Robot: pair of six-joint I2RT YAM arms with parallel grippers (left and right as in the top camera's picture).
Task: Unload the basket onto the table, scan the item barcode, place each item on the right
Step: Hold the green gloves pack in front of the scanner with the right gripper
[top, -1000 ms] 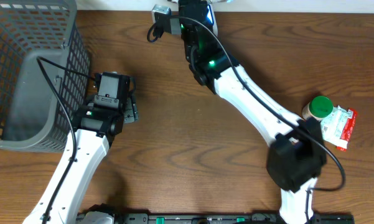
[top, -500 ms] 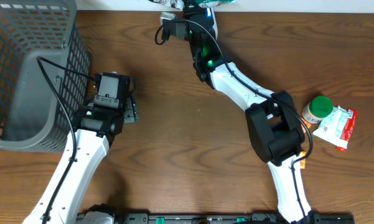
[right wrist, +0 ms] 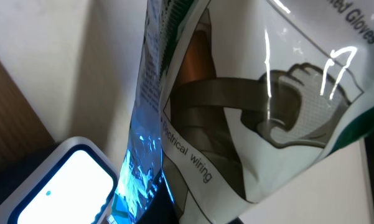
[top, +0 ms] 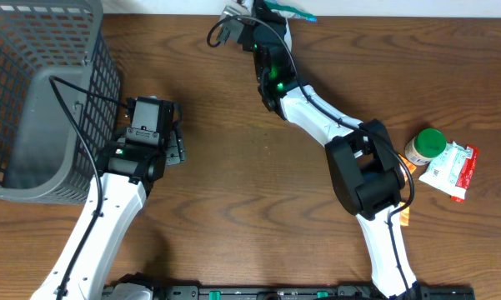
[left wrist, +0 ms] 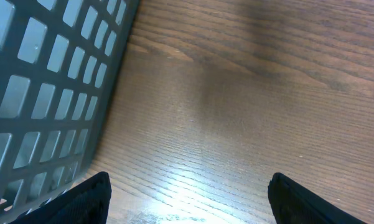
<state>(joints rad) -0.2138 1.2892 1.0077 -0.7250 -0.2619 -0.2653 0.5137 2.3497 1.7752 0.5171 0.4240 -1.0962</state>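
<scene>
One glove packet point(right wrist: 249, 93) clamped in the right gripper point(top: 263, 10), arm stretched to the worktop's far edge over one scanner point(right wrist: 68, 180); one basket point(top: 58, 100), left edge; one bottle point(top: 425, 146) and one sachet point(top: 452, 167), right edge; left gripper point(left wrist: 187, 205) parted, empty, beside the basket.

The left arm point(top: 108, 208) and right arm point(top: 317, 117) have white links and black joint housings. Thin black cables point(top: 87, 92) run along both, and green lights point(top: 277, 83) glow on the right one.
</scene>
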